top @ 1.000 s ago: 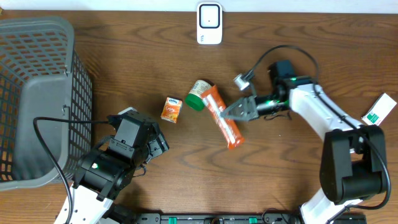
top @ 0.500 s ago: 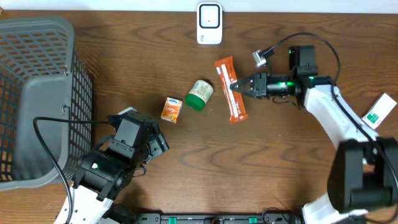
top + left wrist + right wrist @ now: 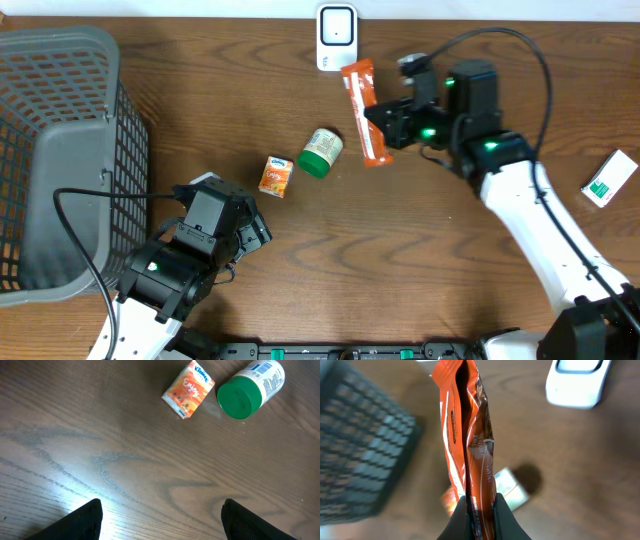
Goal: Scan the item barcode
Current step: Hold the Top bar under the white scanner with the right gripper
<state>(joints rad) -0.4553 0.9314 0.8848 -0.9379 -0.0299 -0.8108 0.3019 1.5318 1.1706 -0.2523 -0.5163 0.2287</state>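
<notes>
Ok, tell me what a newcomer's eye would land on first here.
The bright orange snack packet stands out first, pinched in the shut right gripper and held off the table close to the white scanner at the far edge. Next comes the big grey mesh basket filling the left side. Mid-table, a small orange tissue pack and a green-capped bottle lie side by side, with the left gripper open and empty short of them.

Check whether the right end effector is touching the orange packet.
Touching. The right wrist view shows the right end effector clamped on the orange packet near its middle.
</notes>
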